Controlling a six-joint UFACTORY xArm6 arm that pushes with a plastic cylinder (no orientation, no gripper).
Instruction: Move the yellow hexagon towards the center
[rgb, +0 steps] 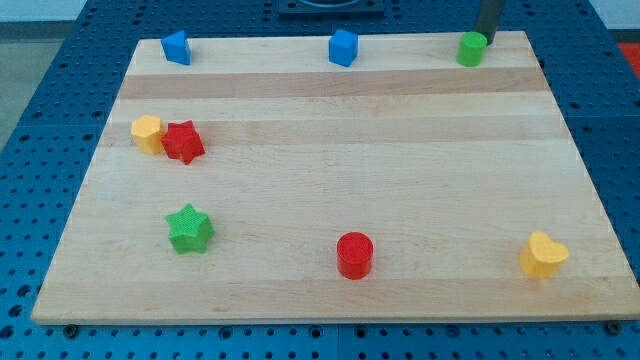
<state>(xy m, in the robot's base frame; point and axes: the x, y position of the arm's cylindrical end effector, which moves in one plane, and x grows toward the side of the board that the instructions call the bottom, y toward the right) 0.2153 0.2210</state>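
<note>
Eight blocks (186, 142) — one board (330, 95)

A pale wooden board (330, 190) lies on a blue perforated table (60, 80). Even light falls across both, throwing soft shadows.

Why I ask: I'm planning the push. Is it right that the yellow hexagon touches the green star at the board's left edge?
Not quite: the camera view shows the yellow hexagon touching the red star, not the green star, which lies apart, nearer the view's bottom.

rod (489, 18): dark, straight | surface: seemingly plain grey-black (mostly cropped by the view's top)
</note>
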